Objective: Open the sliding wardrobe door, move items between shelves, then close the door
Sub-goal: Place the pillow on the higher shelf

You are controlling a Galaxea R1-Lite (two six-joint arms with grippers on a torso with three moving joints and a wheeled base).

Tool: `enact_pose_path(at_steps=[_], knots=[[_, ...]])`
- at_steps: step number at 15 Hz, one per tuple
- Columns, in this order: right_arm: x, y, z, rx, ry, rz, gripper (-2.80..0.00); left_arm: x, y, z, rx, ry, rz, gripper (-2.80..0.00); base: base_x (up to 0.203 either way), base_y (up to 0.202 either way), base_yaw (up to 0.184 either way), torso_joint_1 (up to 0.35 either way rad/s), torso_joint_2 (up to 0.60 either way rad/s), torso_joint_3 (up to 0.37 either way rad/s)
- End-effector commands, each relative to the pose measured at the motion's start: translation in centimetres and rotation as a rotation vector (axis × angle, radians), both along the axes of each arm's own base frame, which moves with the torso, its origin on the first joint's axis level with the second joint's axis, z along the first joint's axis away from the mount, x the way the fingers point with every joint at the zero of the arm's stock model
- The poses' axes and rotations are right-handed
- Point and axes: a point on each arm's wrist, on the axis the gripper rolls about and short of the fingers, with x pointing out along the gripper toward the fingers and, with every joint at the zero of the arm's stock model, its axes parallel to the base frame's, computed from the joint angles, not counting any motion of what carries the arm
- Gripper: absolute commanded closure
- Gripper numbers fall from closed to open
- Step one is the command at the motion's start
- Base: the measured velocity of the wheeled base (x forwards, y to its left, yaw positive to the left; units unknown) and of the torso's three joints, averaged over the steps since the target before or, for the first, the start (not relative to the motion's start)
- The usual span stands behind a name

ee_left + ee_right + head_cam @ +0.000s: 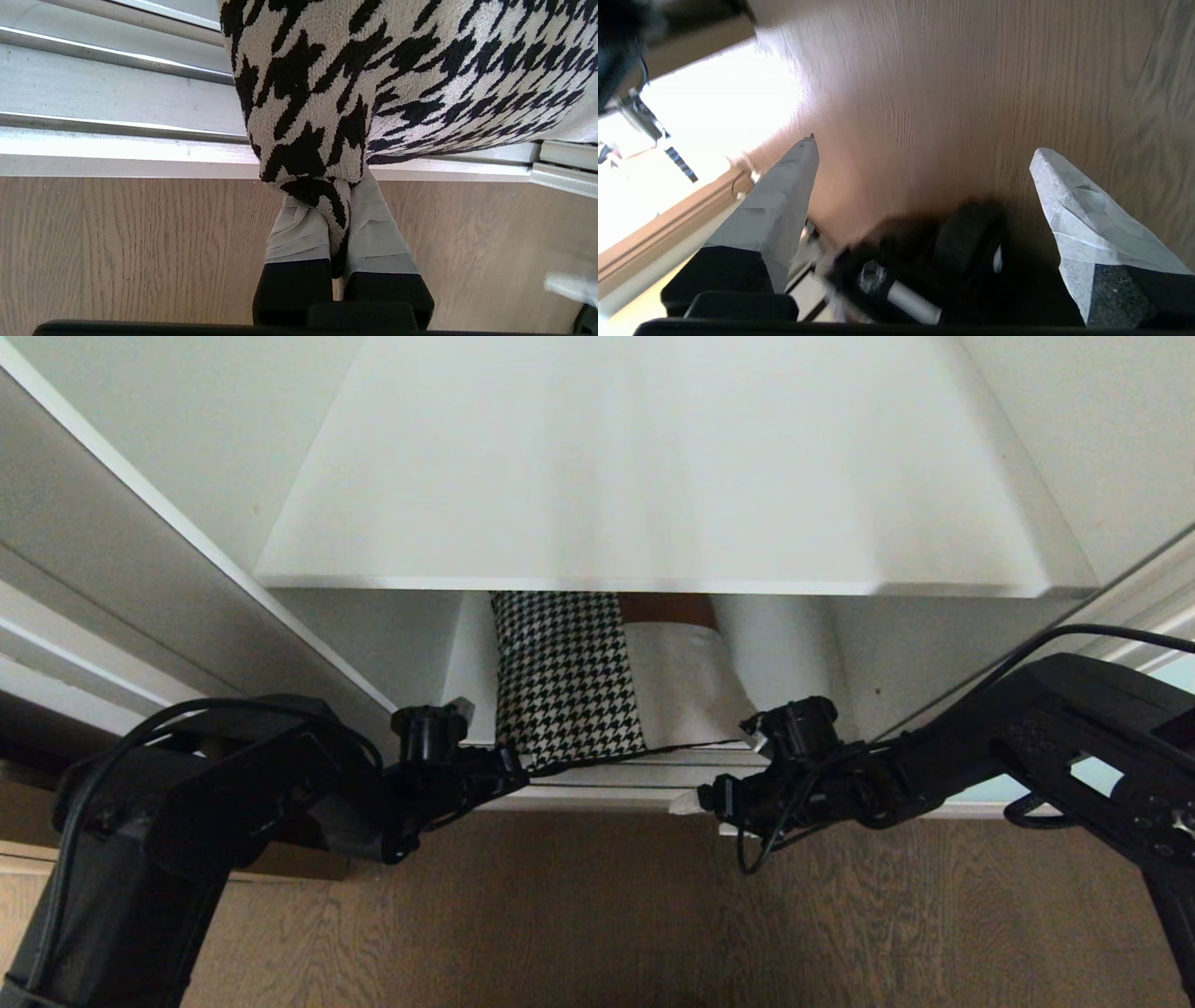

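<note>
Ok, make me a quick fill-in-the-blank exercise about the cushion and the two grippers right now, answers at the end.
1. The left gripper is shut on a corner of the ____.
2. The right gripper holds nothing; its fingers are ____.
3. The cushion lies beneath a white ____.
4. The pinched corner has a black-and-white ____ pattern.

Answers: cushion; open; shelf; houndstooth
</note>
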Motion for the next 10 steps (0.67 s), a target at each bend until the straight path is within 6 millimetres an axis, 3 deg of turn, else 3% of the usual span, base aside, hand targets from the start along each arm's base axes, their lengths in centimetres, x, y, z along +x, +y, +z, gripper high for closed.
enact_pose_path(at_steps=[1, 10], knots=[[1.1, -0.4, -0.1, 0.013, -0.03, -0.017, -2.8, 0.1, 0.1, 0.1, -0.007, -0.012, 0.002, 0.0, 0.0, 0.0, 0.0, 0.0, 0.0, 0.0], [4.1, -1.8, 2.2, 0.07, -0.181, -0.076, -2.8, 0.1, 0.1, 0.1, -0.011, -0.018, -0.007, 0.0, 0.0, 0.0, 0.0, 0.0, 0.0, 0.0]])
